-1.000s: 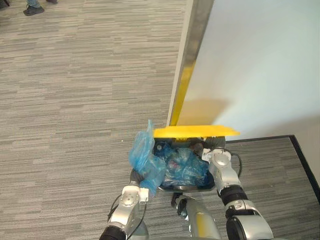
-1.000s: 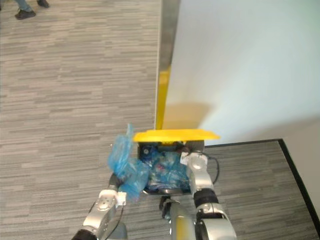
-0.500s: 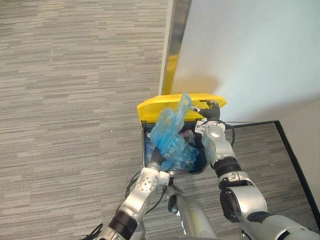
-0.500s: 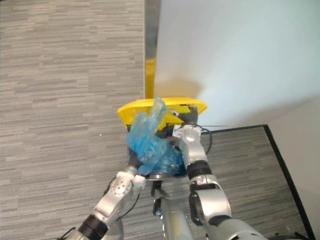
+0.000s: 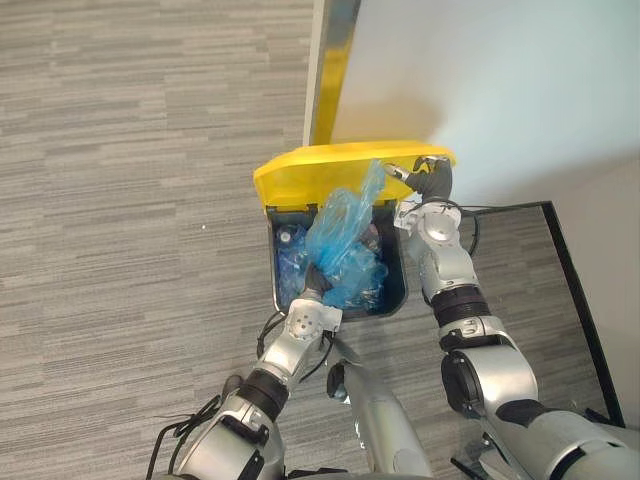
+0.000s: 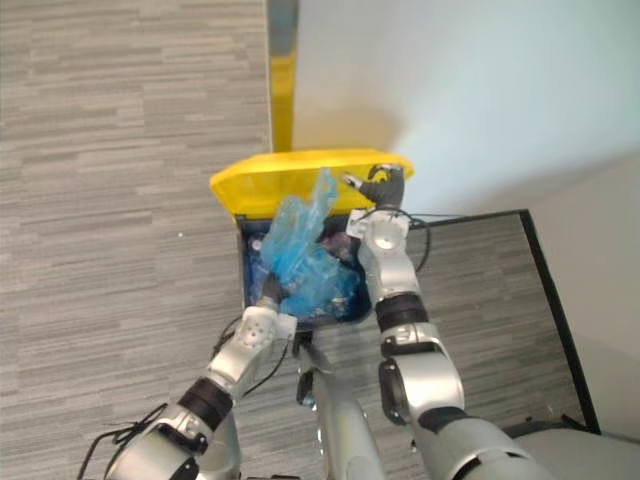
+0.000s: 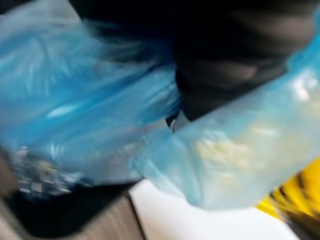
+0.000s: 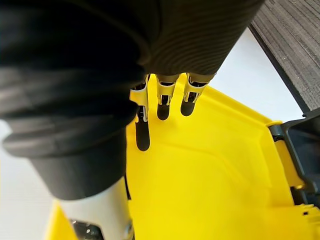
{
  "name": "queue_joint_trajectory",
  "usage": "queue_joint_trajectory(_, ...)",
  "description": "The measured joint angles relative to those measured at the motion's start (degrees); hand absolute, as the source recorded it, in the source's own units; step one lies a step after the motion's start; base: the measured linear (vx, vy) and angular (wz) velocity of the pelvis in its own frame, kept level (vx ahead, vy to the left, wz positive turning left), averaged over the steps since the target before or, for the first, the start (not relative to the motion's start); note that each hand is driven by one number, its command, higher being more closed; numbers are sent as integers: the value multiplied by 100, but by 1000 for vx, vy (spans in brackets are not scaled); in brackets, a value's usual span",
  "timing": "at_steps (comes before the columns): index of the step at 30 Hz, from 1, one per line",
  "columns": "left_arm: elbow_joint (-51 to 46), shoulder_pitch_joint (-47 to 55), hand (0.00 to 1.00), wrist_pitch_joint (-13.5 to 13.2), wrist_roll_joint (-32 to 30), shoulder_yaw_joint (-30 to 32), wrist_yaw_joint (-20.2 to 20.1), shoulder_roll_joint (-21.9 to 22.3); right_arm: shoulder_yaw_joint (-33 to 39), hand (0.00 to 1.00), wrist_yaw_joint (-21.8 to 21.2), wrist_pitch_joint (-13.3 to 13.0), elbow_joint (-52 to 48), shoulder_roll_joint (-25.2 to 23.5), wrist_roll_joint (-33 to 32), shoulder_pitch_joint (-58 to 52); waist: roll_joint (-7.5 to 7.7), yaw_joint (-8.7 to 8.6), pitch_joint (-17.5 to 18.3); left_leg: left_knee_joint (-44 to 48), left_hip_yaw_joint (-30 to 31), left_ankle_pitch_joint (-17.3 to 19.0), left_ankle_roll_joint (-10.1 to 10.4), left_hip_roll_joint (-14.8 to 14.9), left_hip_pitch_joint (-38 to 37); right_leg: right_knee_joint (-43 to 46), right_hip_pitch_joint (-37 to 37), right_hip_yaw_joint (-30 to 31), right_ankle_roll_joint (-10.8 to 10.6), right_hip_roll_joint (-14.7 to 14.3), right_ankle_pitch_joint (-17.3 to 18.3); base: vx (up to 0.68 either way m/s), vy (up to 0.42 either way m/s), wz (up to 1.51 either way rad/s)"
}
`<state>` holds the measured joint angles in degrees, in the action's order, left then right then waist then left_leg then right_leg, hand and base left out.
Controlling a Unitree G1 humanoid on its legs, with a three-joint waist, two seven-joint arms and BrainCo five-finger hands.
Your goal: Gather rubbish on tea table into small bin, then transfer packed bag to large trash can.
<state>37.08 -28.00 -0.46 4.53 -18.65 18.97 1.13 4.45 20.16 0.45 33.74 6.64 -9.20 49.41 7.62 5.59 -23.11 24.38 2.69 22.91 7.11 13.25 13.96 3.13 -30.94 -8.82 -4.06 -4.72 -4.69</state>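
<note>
L hand sits at the near rim of the dark bin, right against the base of the blue bag. Its grip is buried in plastic, clamped on the bag. Bag is just beyond & above that hand: lower part inside the bin mouth, twisted top sticking up to the lid edge. L wrist view has the bag pressed against the hand's dark cover. More blue plastic & rubbish lie in the bin, on the side of L hand away from the other arm. R hand is at the bin's far corner, fingers bent in front of the yellow lid, which stands tilted up towards the white wall beyond. Bag top is close beside R hand, on its L-hand side.
</note>
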Motion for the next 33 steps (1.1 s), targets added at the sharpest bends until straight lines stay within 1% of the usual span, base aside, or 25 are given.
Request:
queue_joint_trajectory(1,177,-141,0,39,-2,128,28,0,-54,0,-4,-1,-95,16,-33,8,71,-1,-34,0,-9,-7,3,-15,106,-18,-103,9,-10,3,-6,37,-52,-5)
queue_joint_trajectory(2,373,-282,0,91,-9,261,110,-3,-115,0,-5,-5,-138,13,-52,11,139,-18,-80,0,-7,-29,44,-14,162,-50,-148,9,-88,4,-59,49,-60,-3)
queue_joint_trajectory(4,656,-477,0,133,-102,456,134,-4,-186,0,-7,-7,-138,15,-97,11,209,-97,-119,-4,8,-44,72,-10,228,-47,-212,9,-112,5,-76,45,-42,2)
queue_joint_trajectory(5,699,-513,0,140,-114,483,154,-4,-188,0,-7,-7,-138,15,-98,11,221,-108,-136,-4,8,-44,73,-10,228,-47,-212,9,-112,5,-77,45,-24,3)
queue_joint_trajectory(7,871,-651,0,175,-225,661,212,3,-245,0,-7,-17,-138,22,-109,11,227,-237,-168,-5,24,-46,70,-6,278,-45,-245,10,-112,12,-77,57,-21,6)
queue_joint_trajectory(9,873,-744,0,255,-267,703,207,14,-250,0,-14,-26,-137,31,-136,14,226,-235,-169,-9,28,-47,70,-6,343,-40,-307,12,-109,12,-79,73,-22,4)
queue_joint_trajectory(11,878,-764,0,265,-386,770,205,19,-302,0,-43,-26,-129,30,-207,13,226,-236,-169,-26,31,-47,69,-5,351,-37,-329,12,-95,10,-96,90,-21,2)
queue_joint_trajectory(12,905,-779,0,265,-451,805,205,25,-316,0,-59,-26,-127,31,-207,13,226,-237,-169,-27,31,-47,71,-8,351,-36,-330,12,-21,11,-157,90,-15,3)
queue_joint_trajectory(15,965,-822,0,266,-456,819,204,26,-316,0,-79,-27,-113,31,-204,13,226,-236,-169,-27,41,-51,80,-18,350,-32,-328,18,20,25,-288,90,-7,7)
queue_joint_trajectory(17,966,-840,0,267,-541,869,205,29,-351,0,-131,-37,17,34,-201,14,226,-236,-169,-32,74,-55,92,-63,340,-25,-316,22,90,69,-443,96,4,10)
queue_joint_trajectory(21,966,-837,0,271,-618,886,208,10,-458,0,-215,-43,355,14,-194,13,224,-199,-169,-38,99,-79,137,-104,278,-26,-239,12,53,111,-484,85,19,5)
queue_joint_trajectory(22,967,-815,0,288,-675,892,207,5,-458,0,-219,-41,434,11,-186,-12,217,-199,-174,-38,117,-109,193,-127,226,-28,-161,-7,51,142,-486,81,43,11)
queue_joint_trajectory(24,968,-766,0,314,-683,941,205,7,-444,0,-243,-28,580,22,-161,-47,203,-197,-173,-39,144,-115,197,-170,135,-33,-44,-17,54,192,-484,55,45,13)
queue_joint_trajectory(25,967,-732,0,314,-730,994,205,5,-423,0,-270,-17,599,20,-21,-131,198,-183,-176,-39,166,-115,197,-216,93,-34,22,-26,54,244,-484,32,56,23)
queue_joint_trajectory(27,962,-682,0,325,-736,1007,202,3,-365,0,-310,-19,597,23,47,-297,161,-176,-192,-38,268,-125,191,-309,72,-46,108,-91,54,356,-483,26,60,27)
queue_joint_trajectory(28,893,-598,0,325,-745,1007,194,-6,-307,0,-344,-15,596,18,87,-445,147,-127,-196,-38,301,-140,167,-358,44,-51,168,-115,53,408,-483,27,64,21)
queue_joint_trajectory(29,785,-427,0,325,-775,1007,184,-24,-276,0,-390,3,596,9,214,-642,101,-70,-213,-38,347,-140,166,-378,-55,-62,298,-149,37,447,-470,28,65,25)
queue_joint_trajectory(31,607,-151,0,319,-775,1008,151,-36,-200,0,-432,10,593,10,261,-922,11,-31,-181,-38,437,-141,163,-407,-133,-57,431,-222,27,480,-435,21,49,21)
queue_joint_trajectory(33,359,245,0,304,-765,1013,61,-48,-37,0,-475,17,563,0,386,-1266,-70,75,-137,-42,454,-147,144,-468,-219,-52,523,-226,26,540,-407,19,64,10)
